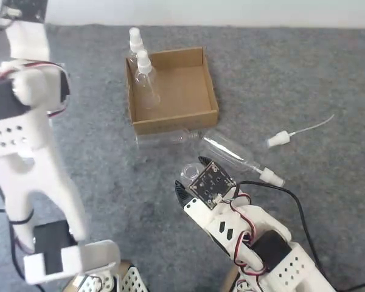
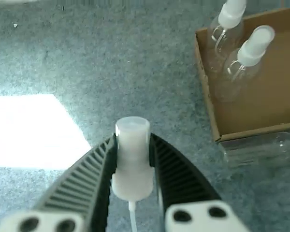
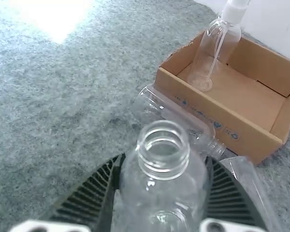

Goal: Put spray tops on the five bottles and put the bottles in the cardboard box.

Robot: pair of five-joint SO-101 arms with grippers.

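Observation:
My left gripper point(image 2: 132, 140) is shut on a white spray top point(image 2: 132, 159), held above the grey carpet to the left of the cardboard box point(image 2: 210, 104). My right gripper point(image 3: 164, 162) is shut on an upright clear bottle point(image 3: 163, 150) with an open mouth; the high view shows this bottle point(image 1: 188, 172) in front of the box point(image 1: 176, 118). Two capped bottles point(image 1: 145, 76) stand in the box's left side. An uncapped bottle point(image 1: 164, 137) lies along the box's front wall. A capped bottle point(image 1: 234, 153) lies to its right. A loose spray top point(image 1: 278, 139) with a thin tube lies farther right.
The left arm point(image 1: 24, 128) rises tall at the left edge of the high view. The right arm's body point(image 1: 255, 243) and its cables fill the lower right. Grey carpet point(image 1: 292, 73) covers the table, with open room to the right of the box.

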